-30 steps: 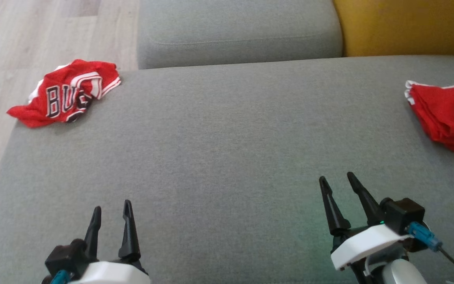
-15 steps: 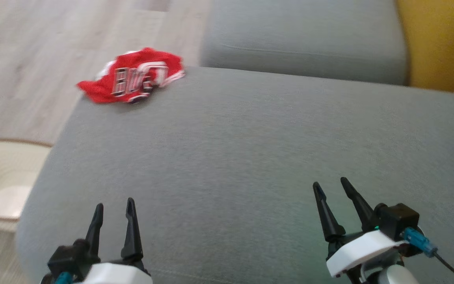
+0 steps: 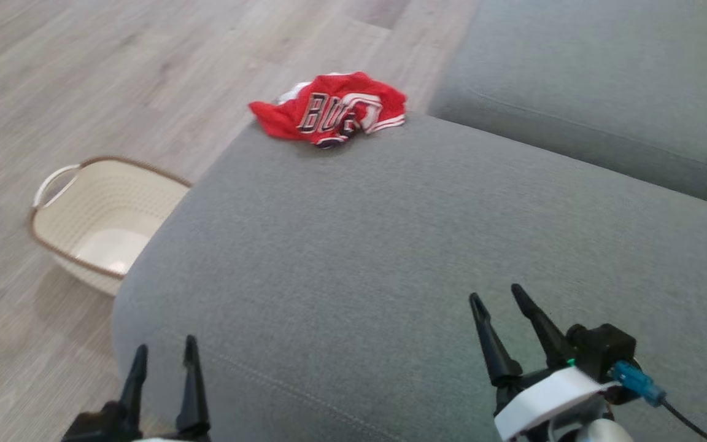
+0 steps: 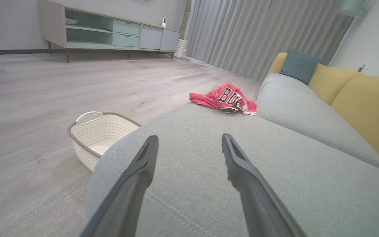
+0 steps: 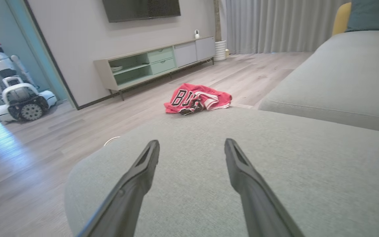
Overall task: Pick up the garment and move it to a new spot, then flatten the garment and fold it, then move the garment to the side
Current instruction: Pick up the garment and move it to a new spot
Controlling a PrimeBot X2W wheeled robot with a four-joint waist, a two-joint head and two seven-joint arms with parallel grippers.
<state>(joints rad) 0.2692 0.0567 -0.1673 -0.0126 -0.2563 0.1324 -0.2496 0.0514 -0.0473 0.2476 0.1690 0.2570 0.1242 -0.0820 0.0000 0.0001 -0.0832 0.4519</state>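
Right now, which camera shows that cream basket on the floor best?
The head view: it looks down into the basket, handle and rim plain. The left wrist view shows it from the side; the right wrist view, just a handle sliver.

A home living room: grey sofa (image 4: 308, 184), media cabinet (image 5: 156, 62), wall television (image 5: 141, 10), curtains (image 4: 258, 33).

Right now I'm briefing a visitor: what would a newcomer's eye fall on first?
The crumpled red jersey at the far left corner of the grey sofa seat. Then the cream basket on the wood floor by the seat's left side, and the left gripper and right gripper, both open and empty.
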